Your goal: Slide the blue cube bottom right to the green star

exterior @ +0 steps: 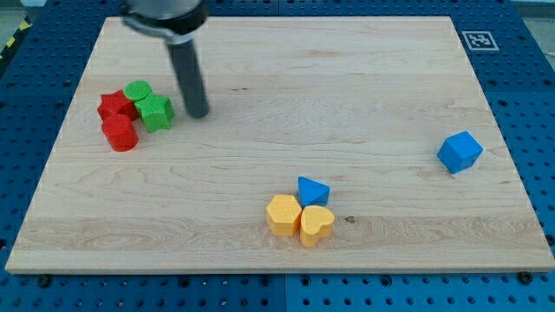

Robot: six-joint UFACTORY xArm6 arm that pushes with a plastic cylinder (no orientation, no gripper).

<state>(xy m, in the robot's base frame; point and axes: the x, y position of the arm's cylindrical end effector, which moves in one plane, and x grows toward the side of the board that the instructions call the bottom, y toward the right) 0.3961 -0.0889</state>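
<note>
Tool tip (pixel 198 113) stands just beside green star (pixel 155 112), far from blue cube (pixel 459 152).

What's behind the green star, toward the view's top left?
The green star has a green cylinder right behind it, touching or nearly so, with a red star beside that. The cylinder's lower side is covered by the star. My tip stands at the star's right.

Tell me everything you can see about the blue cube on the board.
The blue cube is a small solid block of bright, even blue, looking like painted wood or plastic. It sits near the view's right edge of the wooden board, turned so that one corner faces the camera, with its top face and two side faces showing. It rests flat on the board and nothing touches it. It stands alone, far from the green star and from my tip, both at the view's left.
</note>
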